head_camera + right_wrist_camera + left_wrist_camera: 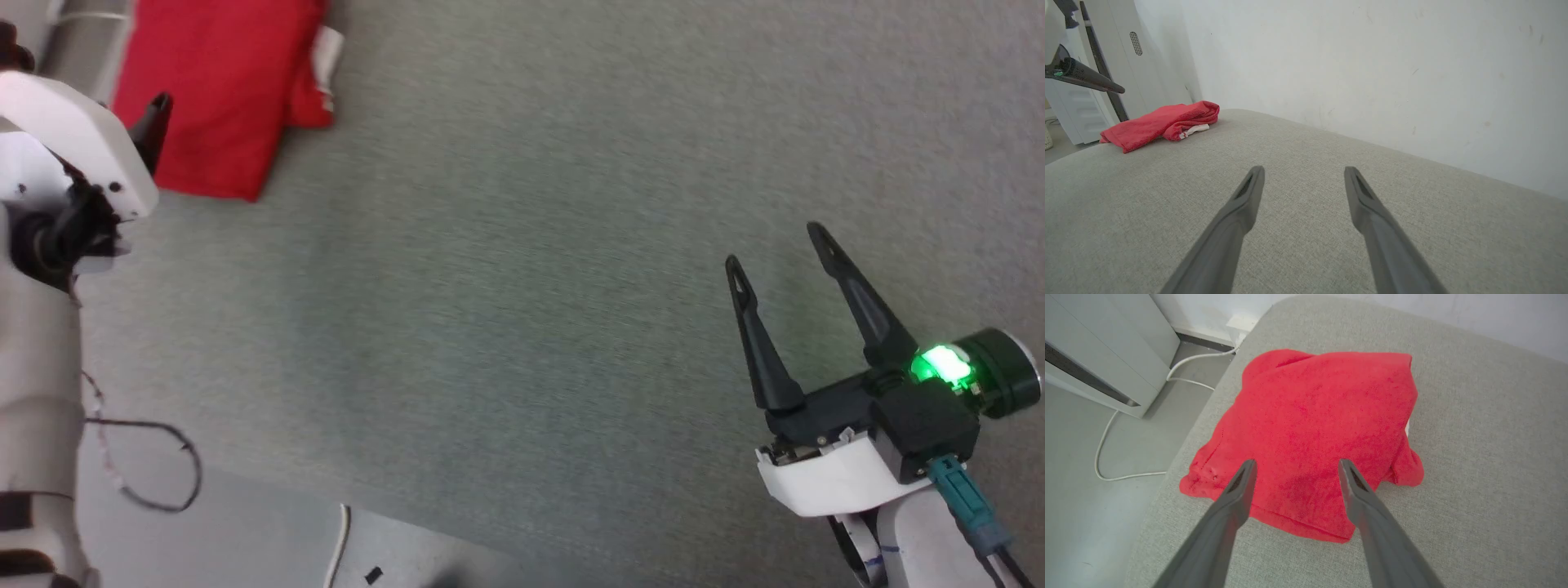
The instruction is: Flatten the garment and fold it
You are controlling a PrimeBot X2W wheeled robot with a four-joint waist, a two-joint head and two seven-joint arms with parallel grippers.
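- Right gripper [774,245]: hangs low over bare cloth at the near right, long dark fingers spread wide, pinching nothing; shows a green light glowing on the wrist behind it.
- Grey upholstered surface [522,286]: runs under both arms, woven and plain, with a rounded corner at the far left.
- Left gripper [1296,462]: hovers over the near hem of the garment, fingers splayed apart, clamping nothing; sits clear above the cloth in the right wrist view.
- Garment [1323,416]: lies in a compact, roughly folded red bundle at the far left of the surface, close to its left edge and well apart from the right gripper; shows a strip of white fabric [1194,130] poking from under its right side.
- Grey floor [1077,522]: drops away left of the surface, crossed by a looping white cable [1102,449].
- Pale grey cabinet [1094,355]: stands on the floor beyond the cable.
- White wall [1372,61]: rises behind the surface's far edge.
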